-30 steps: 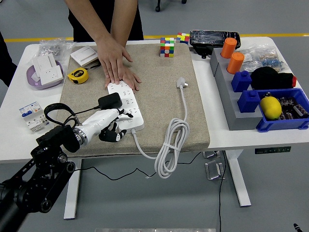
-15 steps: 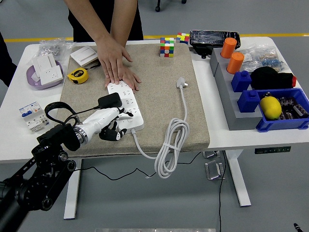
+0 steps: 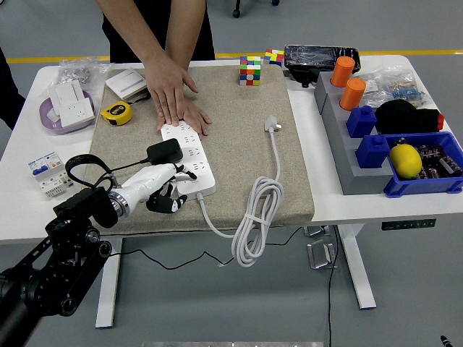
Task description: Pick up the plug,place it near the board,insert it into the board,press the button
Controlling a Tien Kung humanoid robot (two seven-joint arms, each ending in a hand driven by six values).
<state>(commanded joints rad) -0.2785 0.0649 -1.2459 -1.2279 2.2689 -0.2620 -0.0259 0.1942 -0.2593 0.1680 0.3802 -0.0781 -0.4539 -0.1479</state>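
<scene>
Black plug adapter point(image 3: 164, 151) seated midway along white power strip point(image 3: 187, 155), which lies on beige felt mat point(image 3: 239, 137) on tabletop. Left hand point(image 3: 160, 186) of robot just beside it at strip's near end, fingers loosely curled, holding nothing; barely shifted over last second, slightly lower. Person's hands point(image 3: 173, 97) pin strip's far end. Judgement: insertion done, button press under way.

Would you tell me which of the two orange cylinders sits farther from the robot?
The orange cylinder beside the black tray; the other orange cylinder stands nearer, by the blue blocks.
</scene>
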